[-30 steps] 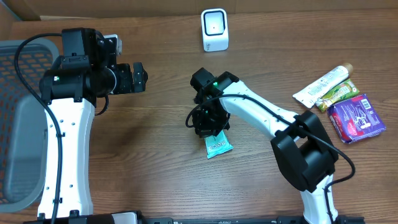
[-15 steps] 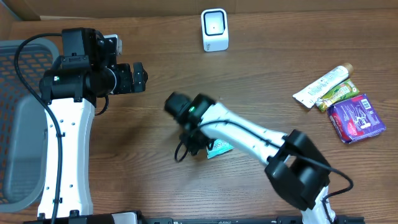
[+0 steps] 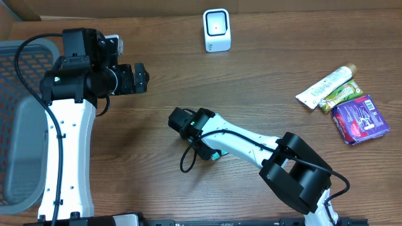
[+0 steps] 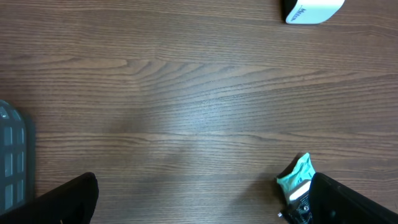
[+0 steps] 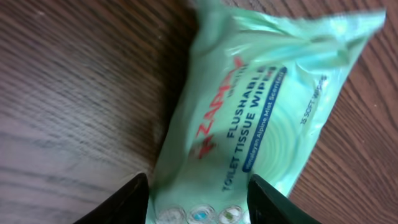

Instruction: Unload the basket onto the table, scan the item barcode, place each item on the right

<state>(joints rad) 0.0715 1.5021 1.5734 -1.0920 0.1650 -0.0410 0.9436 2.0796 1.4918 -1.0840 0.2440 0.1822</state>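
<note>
The item, a pale green pack of flushable tissue wipes (image 5: 249,106), lies flat on the wooden table. My right gripper (image 5: 199,205) hovers right over one end of it, jaws open, one black finger at each side of the pack. From overhead the right gripper (image 3: 204,147) hides nearly all of the pack (image 3: 217,156). The pack (image 4: 299,177) also shows at the lower right of the left wrist view. The white barcode scanner (image 3: 217,29) stands at the table's far edge. My left gripper (image 3: 139,76) hangs wide open and empty, high over the left side.
A toothpaste tube (image 3: 326,86), a green bar (image 3: 340,94) and a purple packet (image 3: 359,119) lie at the right edge. A grey mesh basket (image 3: 19,125) stands at the far left. The scanner (image 4: 311,9) shows at the top right of the left wrist view.
My right arm turned its wrist over the pack, and its jaws went from shut to open. The left arm has not moved.
</note>
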